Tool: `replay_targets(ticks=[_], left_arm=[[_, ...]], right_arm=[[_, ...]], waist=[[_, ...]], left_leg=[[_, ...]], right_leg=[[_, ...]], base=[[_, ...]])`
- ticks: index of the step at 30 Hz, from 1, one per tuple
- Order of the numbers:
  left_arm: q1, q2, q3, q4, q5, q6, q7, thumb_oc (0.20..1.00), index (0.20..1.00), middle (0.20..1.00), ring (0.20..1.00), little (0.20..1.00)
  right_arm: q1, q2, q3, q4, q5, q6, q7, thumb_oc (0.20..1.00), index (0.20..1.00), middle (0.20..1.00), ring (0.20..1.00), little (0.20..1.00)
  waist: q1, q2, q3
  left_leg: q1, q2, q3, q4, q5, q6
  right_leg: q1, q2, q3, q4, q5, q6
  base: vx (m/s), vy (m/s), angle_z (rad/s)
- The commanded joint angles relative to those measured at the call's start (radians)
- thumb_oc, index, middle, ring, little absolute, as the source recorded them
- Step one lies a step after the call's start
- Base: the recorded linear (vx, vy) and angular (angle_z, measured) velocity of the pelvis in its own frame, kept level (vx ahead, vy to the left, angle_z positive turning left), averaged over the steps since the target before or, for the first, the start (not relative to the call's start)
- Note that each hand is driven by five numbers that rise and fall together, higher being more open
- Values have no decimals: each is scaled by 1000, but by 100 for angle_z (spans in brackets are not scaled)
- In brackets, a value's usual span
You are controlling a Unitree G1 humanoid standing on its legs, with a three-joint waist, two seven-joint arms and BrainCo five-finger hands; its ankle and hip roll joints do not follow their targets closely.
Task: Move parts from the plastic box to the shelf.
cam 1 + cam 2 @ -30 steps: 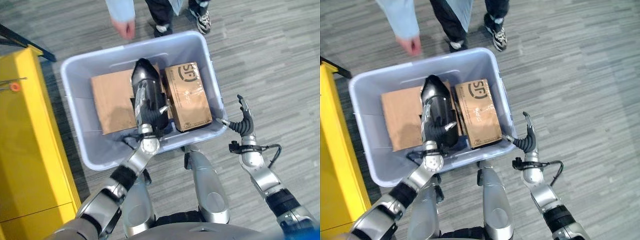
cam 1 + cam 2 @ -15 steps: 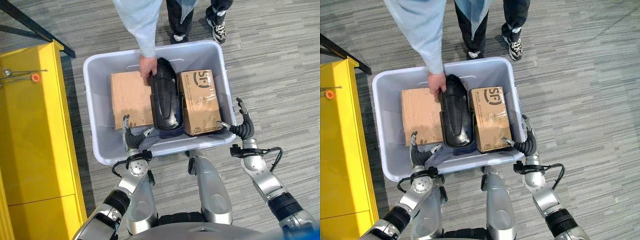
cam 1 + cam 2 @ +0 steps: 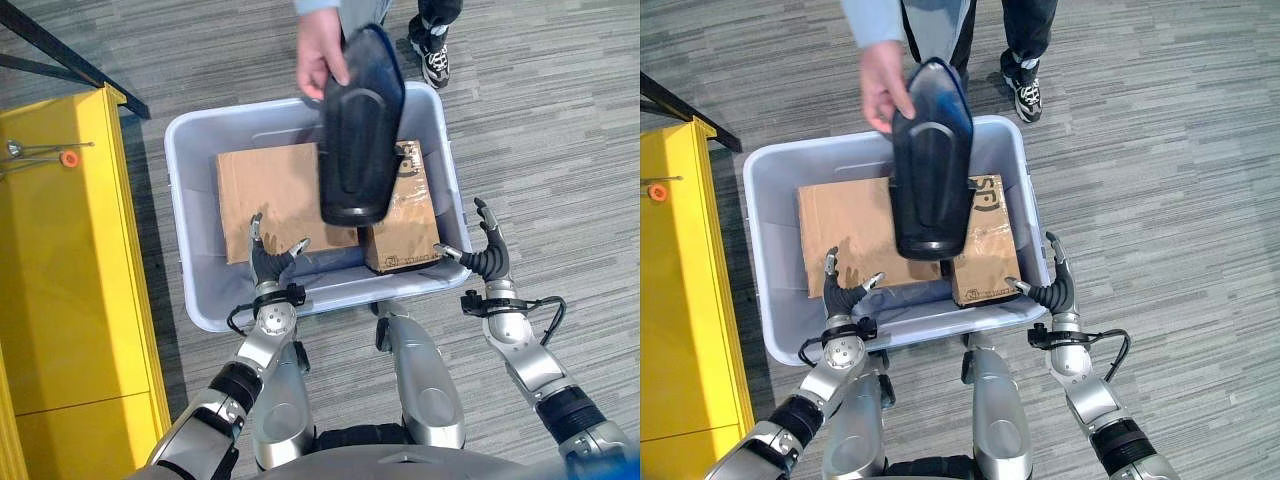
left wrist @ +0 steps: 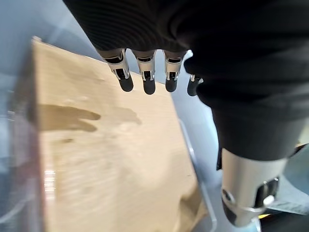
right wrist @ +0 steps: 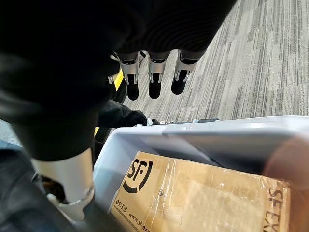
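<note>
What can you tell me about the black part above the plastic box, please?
The black part is a long, glossy, dark moulded shell, plastic by its look, pointed at the far end and squared at the near end, with a raised oval panel. A person's hand grips its far end and holds it above the plastic box, over the cardboard boxes. Neither robot hand touches it.

The black part (image 3: 360, 130) a person's hand (image 3: 322, 50) holds up hides much of the right cardboard box (image 3: 405, 225) from me.
</note>
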Motion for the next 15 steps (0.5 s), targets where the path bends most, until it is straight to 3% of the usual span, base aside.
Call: replay_targets(ticks=[1,15], left_arm=[[8,-1,55,-56,-6,-65,73,1000,1000,1000,1000,1000],[73,-1,120,-107,-38,-50,88,1000,1000,1000,1000,1000]], right_arm=[[21,-9,-21,-52,-5,-39,-7,1000,1000,1000,1000,1000],[41,-5,-41,-65,-7,-19,7,1000,1000,1000,1000,1000]], waist=[[-1,-41,-30],[10,-20,-32]], left_leg=[[-80,24,1,52,61,3],[-68,16,-6,50,57,2]], right_leg=[[45,-30,-11,38,-49,36],[63,-42,-20,27,-50,34]], base=[[0,0,0],[0,0,0]])
